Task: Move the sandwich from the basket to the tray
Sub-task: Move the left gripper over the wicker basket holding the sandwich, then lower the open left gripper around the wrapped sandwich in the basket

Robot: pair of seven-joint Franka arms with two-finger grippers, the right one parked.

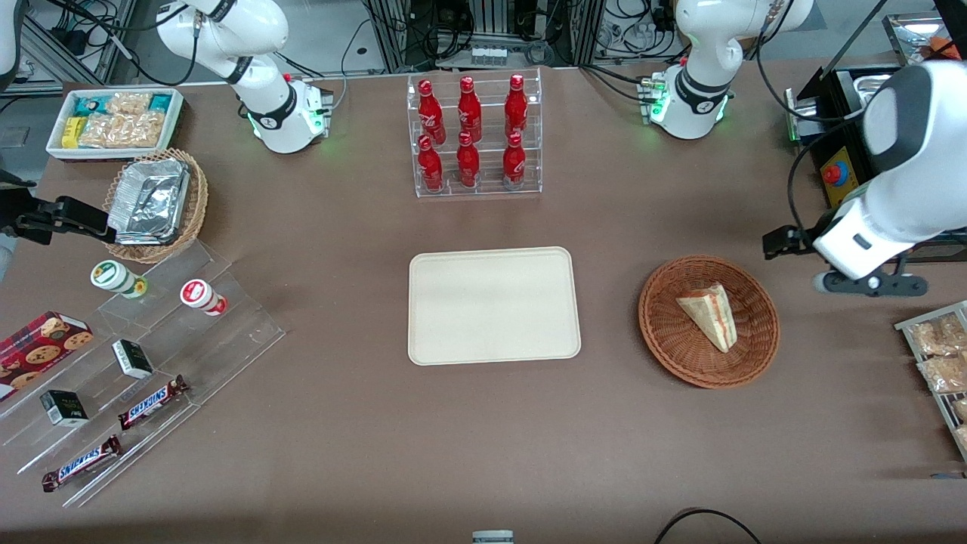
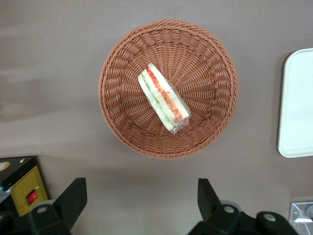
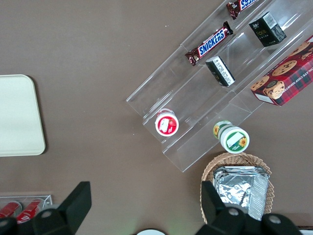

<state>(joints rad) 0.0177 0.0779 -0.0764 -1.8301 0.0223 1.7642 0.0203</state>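
Gripper: the gripper point(image 2: 139, 208) hangs high over the bench point(image 1: 483, 438), its two dark fingers spread wide with nothing between them; in the front view the working arm's hand sits at the right edge of the frame, farther from the camera than the basket. My guess is that it moves this high so that the whole basket fits under the wrist camera before any descent.

Basket: the basket point(image 1: 665, 340), a round reddish-brown wicker bowl, stands right of centre in the front view, beside the tray and well apart from it. Its shallow wall likely leaves room for the fingers to come straight down.

Sandwich: the sandwich point(image 1: 711, 314) lies in the basket, near the middle of the weave. It is a small pale triangular wedge in clear wrap. The wrist view shows its layered edge facing up: white bread with green, orange and red strips running along its length point(image 2: 163, 98).

Tray: the tray point(image 1: 495, 306), flat and cream-beige with a low rim, lies at the centre of the front view with nothing on it, so the move is not yet begun.

Grip, as a judgement: closing across the wedge's flat bread faces seems the natural hold.
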